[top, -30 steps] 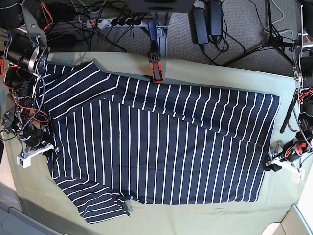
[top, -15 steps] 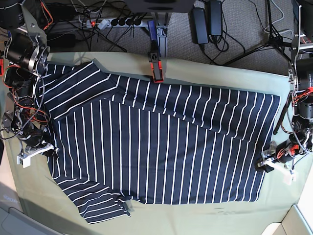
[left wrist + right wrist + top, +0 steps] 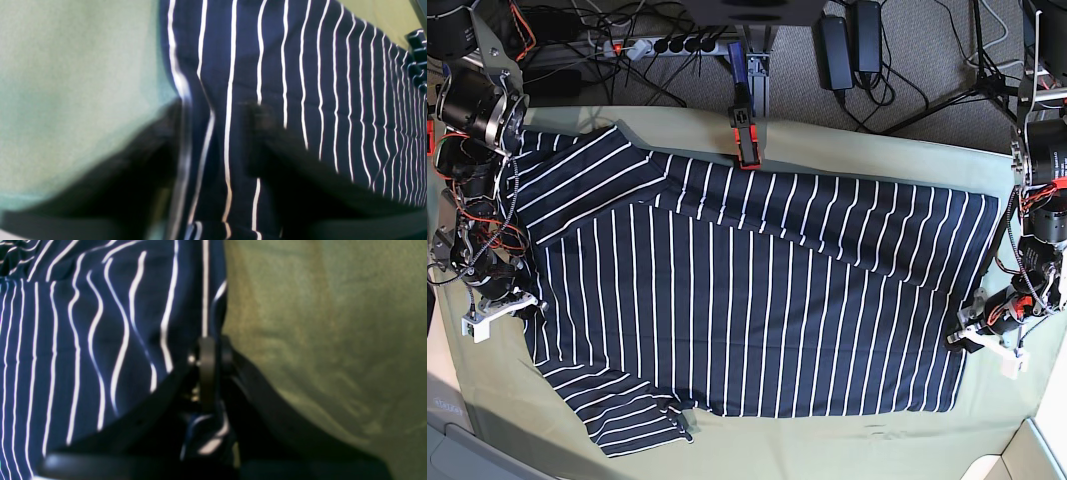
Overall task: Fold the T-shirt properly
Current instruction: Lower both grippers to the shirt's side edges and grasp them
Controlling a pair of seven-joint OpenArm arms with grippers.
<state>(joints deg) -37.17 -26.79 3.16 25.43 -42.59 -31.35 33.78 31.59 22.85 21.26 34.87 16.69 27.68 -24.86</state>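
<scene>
Shirt edge in the right hand, folding not really begun.

The T-shirt (image 3: 757, 290) lies spread almost flat on the green tabletop (image 3: 847, 445), filling most of it, with one sleeve at the far left and the other at the near left. Only a long diagonal crease across the upper part shows some cloth laid over; a proper fold is not yet made, so nearly all the work is left. The right hand (image 3: 208, 373) is at the left border of the shirt, pressed together and pinching the striped hem. The left hand (image 3: 213, 160) is at the right border with its two fingers on either side of the hem; the picture is blurred, so I cannot tell if it grips already.
</scene>
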